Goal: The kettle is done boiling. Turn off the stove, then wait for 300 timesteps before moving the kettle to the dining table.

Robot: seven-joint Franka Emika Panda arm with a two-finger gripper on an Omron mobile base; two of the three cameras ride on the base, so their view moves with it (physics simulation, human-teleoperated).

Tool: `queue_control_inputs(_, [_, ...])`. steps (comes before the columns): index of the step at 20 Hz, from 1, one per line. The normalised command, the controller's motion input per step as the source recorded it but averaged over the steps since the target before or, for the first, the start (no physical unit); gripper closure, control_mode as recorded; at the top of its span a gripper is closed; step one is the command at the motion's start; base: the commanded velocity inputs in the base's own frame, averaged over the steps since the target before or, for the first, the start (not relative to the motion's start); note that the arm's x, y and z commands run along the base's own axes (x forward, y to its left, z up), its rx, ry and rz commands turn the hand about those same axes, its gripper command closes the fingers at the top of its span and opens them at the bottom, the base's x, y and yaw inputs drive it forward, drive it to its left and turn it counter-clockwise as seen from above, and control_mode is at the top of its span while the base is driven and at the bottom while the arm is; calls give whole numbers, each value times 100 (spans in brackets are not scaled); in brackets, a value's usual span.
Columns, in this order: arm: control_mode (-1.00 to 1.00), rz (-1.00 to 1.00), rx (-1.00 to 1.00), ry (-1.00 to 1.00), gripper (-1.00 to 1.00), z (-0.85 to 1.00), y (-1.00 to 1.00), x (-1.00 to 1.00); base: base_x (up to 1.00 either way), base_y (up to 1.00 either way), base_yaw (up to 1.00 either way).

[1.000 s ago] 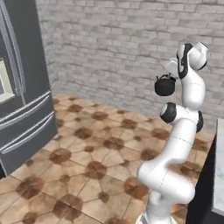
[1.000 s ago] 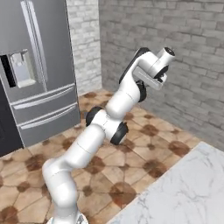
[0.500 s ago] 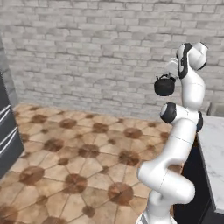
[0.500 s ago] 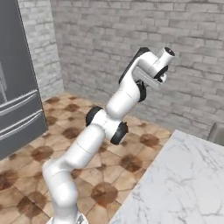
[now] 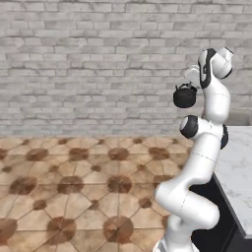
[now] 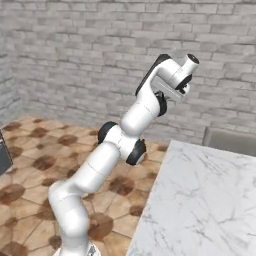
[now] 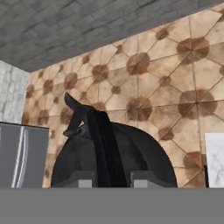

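Black kettle (image 5: 184,96) is hanging high, the jaws gripping its arched handle (image 7: 103,144); the marble desk (image 6: 200,200) is lying beside the robot, so placing is remaining.

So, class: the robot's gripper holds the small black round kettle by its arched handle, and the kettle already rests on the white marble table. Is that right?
Not quite. The gripper does hold the small black round kettle by its arched handle, but the left base view shows it hanging high in the air over the tiled floor, not on the white marble table.
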Motion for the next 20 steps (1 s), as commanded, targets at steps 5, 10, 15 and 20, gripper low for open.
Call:
queue_control_inputs(5, [100, 0, 0, 0, 100, 0, 0, 0, 37, -35, -51])
queue_control_inputs(10, [100, 0, 0, 0, 100, 0, 0, 0, 35, -41, -51])
queue_control_inputs(15, [100, 0, 0, 0, 100, 0, 0, 0, 34, -38, -50])
queue_control_inputs(20, [100, 0, 0, 0, 100, 0, 0, 0, 35, -40, -49])
